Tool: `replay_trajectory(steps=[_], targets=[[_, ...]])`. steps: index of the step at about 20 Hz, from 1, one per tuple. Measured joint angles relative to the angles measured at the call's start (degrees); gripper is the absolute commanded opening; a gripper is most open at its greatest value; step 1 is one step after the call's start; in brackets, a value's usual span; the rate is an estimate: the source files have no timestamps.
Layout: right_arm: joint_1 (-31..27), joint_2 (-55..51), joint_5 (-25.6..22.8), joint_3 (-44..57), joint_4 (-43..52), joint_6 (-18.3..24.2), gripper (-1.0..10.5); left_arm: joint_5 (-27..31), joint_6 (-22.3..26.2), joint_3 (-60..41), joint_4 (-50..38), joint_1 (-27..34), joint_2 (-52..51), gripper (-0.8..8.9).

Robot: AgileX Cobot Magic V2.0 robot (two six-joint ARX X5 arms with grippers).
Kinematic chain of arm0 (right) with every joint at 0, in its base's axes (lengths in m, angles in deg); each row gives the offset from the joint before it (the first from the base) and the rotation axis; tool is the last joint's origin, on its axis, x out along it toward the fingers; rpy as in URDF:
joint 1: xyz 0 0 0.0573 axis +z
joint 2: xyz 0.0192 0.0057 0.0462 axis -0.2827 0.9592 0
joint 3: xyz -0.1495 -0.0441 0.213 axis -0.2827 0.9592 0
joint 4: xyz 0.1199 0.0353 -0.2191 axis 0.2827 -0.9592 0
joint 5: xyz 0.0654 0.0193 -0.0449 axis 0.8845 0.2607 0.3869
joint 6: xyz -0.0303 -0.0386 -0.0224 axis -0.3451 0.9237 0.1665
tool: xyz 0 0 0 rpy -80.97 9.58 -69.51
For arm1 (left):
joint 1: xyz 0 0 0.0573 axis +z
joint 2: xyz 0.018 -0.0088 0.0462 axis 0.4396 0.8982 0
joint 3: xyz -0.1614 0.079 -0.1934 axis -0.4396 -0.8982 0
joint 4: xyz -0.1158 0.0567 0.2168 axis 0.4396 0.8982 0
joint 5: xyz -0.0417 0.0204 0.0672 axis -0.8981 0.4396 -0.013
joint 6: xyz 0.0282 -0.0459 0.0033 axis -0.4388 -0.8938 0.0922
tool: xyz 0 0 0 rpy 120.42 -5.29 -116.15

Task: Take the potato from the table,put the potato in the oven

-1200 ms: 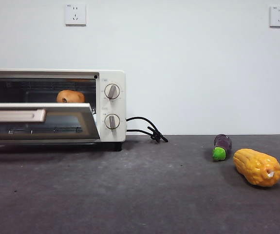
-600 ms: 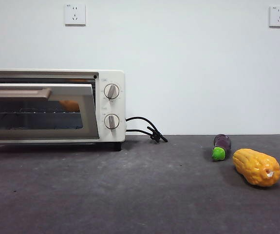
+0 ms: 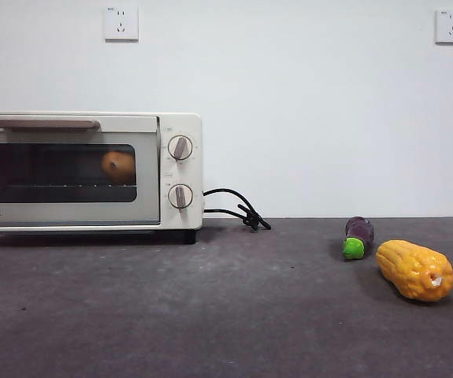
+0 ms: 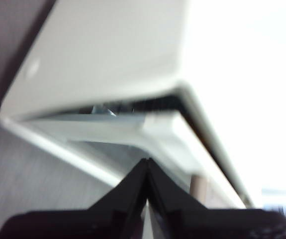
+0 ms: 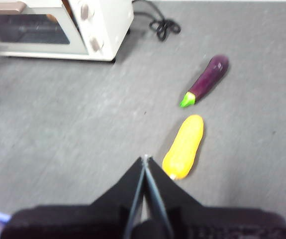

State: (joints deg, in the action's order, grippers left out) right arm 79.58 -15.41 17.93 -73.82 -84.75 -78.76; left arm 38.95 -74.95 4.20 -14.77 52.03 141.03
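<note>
The orange-brown potato lies inside the cream-white oven, seen through the dark glass of its nearly closed door at the table's far left. My left gripper is shut with nothing in it, close by the oven, which looks blurred and tilted in the left wrist view. My right gripper is shut and empty too, hanging over the grey table near the corn cob. Neither arm shows in the front view.
A yellow corn cob and a small purple eggplant lie at the right of the table. The oven's black cord trails behind its right side. A white wall stands behind.
The oven door has swung up from half open to nearly closed, and the potato now shows only through the glass.
</note>
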Motion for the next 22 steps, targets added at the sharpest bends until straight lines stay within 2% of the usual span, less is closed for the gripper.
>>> replay_trajectory(steps=[5, 10, 15, 18, 22], targets=[[0.0, 0.0, -1.46, 0.0, 0.0, -0.26, 0.0, 3.19, -4.61, 0.02, -3.39, -0.74, 0.0, -0.08], [0.0, 0.0, -2.05, 0.0, 0.0, -0.72, 0.0, 3.15, -5.88, 0.02, -2.93, -2.23, 0.0, -0.08], [-0.02, 0.0, -3.45, 0.0, 0.0, -0.9, 0.0, 4.48, -5.84, 0.02, 4.63, -4.57, -1.55, -0.08], [-0.02, 0.0, -5.09, 0.0, 0.0, -0.96, 0.0, 6.08, -3.1, 0.02, 8.5, -5.22, -4.74, -0.08], [-0.02, 0.0, -6.97, 0.0, 0.0, -1.01, 0.0, 7.15, 4.13, 0.02, 14.23, -5.29, -12.0, -0.08]])
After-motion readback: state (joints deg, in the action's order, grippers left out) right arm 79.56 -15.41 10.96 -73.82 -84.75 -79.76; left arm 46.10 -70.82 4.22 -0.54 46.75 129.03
